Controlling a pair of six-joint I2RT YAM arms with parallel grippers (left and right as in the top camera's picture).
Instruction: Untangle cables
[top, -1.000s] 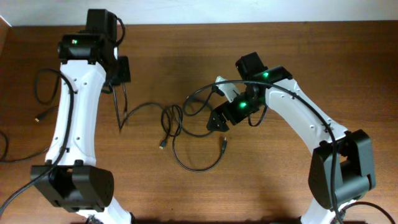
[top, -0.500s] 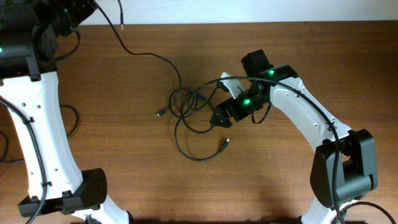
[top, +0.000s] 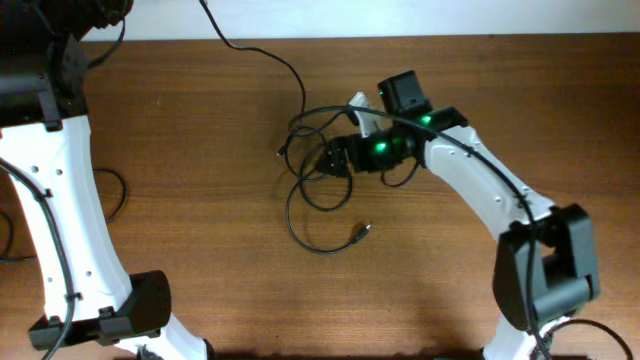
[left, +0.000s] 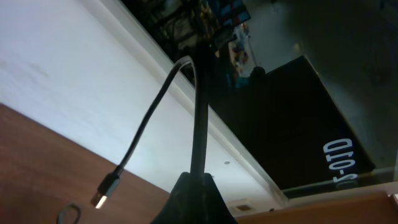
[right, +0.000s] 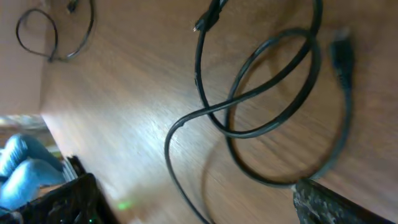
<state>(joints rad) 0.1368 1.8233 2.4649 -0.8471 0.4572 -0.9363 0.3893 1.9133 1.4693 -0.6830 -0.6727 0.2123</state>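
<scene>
The tangle (top: 312, 145) of black cable lies on the counter (top: 200, 285) toward its far edge, about midway between the left and right edges. The right pincer (top: 335, 160) is above the tangle's right side, with strands crossing around it. The overhead view does not show how far it is open. The right wrist view shows two dark fingers wide apart in the picture's lower corners, one just beside a curve of cable, so the pincer does not have hold of a strand. One strand, the lifted cable (top: 290, 75), runs from the tangle toward the far left corner and leaves the overhead picture across the far edge. The left arm (top: 60, 200) reaches up past that corner, its pincer outside the overhead view. In the left wrist view the left pincer (left: 194, 190) is closed to a single dark wedge on the lifted cable. The cable rises from the tips, bends over and hangs down to a free USB plug (left: 106, 190). On the near side of the tangle a wide loop (top: 290, 222) lies flat toward the middle of the counter and ends in a loose plug (top: 363, 232). A thin stray cable (top: 122, 195) lies near the left edge, partly behind the left arm.
</scene>
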